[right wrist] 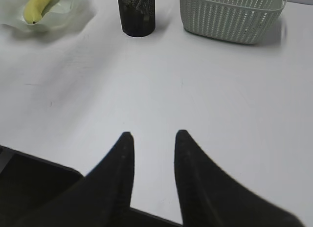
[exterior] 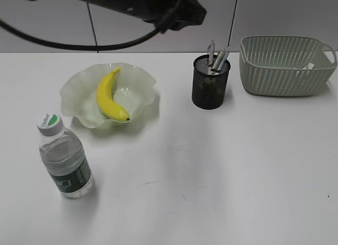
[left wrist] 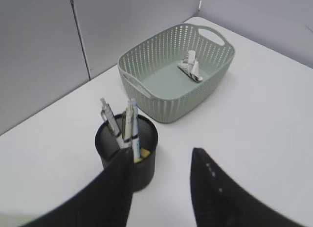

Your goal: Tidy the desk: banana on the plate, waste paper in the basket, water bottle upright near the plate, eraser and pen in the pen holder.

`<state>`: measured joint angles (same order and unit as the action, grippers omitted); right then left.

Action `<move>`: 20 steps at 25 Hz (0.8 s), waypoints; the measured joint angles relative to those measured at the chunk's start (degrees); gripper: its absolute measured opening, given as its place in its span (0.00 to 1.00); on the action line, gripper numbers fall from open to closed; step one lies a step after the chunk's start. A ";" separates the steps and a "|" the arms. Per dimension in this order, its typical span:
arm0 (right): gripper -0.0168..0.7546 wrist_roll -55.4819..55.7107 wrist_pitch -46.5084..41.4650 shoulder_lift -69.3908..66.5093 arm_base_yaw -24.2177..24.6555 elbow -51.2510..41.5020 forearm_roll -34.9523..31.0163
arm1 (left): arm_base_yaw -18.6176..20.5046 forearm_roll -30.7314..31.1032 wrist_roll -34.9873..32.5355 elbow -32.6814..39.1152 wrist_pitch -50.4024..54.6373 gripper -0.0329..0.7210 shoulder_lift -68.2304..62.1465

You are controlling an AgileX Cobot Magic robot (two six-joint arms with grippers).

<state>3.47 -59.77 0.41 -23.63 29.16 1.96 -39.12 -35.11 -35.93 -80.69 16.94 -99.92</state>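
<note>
The banana [exterior: 109, 96] lies in the pale green ruffled plate [exterior: 74, 97] at the left; both show in the right wrist view, banana [right wrist: 38, 6], plate [right wrist: 68, 14]. The water bottle [exterior: 63, 159] stands upright in front of the plate. The black mesh pen holder [exterior: 210, 89] holds pens [left wrist: 129, 126] and a yellowish eraser [left wrist: 137, 153]. The waste paper [left wrist: 191, 68] lies in the green basket [left wrist: 161, 97], also seen at the right of the exterior view [exterior: 285, 71]. My left gripper [left wrist: 161, 156] is open and empty, above and beside the pen holder. My right gripper [right wrist: 154, 135] is open and empty over bare desk.
The white desk [exterior: 222, 171] spreads out in front of the objects. A grey wall runs behind it. The left arm [exterior: 132, 7] reaches across the top of the exterior view. A dark edge lies under the right gripper [right wrist: 29, 173].
</note>
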 joint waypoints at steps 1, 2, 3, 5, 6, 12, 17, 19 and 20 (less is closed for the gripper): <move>0.33 0.00 0.00 0.00 0.00 0.00 0.00 | 0.00 0.06 0.38 3.31 0.12 0.43 4.07; 0.33 0.06 0.00 0.00 0.00 0.00 0.00 | -0.05 0.12 1.04 7.31 0.24 0.43 7.68; 0.33 0.06 0.00 0.00 0.00 0.00 0.00 | -0.05 0.54 2.36 11.32 0.33 0.43 12.23; 0.33 0.06 0.00 0.00 0.00 0.00 0.00 | -0.05 2.18 6.16 18.64 0.40 0.43 21.79; 0.33 0.06 0.00 0.00 0.00 0.00 0.00 | -0.05 3.64 8.18 22.61 0.45 0.43 25.83; 0.33 0.06 0.00 0.00 0.00 0.00 0.00 | 0.74 24.96 30.65 39.83 14.77 0.43 53.61; 0.33 0.06 0.00 0.00 0.00 0.00 0.00 | 0.93 35.55 39.87 43.49 35.06 0.43 75.29; 0.33 0.06 0.00 0.00 0.00 0.00 0.00 | 0.93 36.37 40.56 44.28 38.88 0.43 83.54; 0.33 0.06 0.00 0.00 0.00 0.00 0.00 | 0.93 37.03 40.71 44.91 40.41 0.43 86.66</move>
<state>3.53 -59.77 0.41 -23.63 29.16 1.96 -38.19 1.93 4.78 -35.78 57.35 -13.26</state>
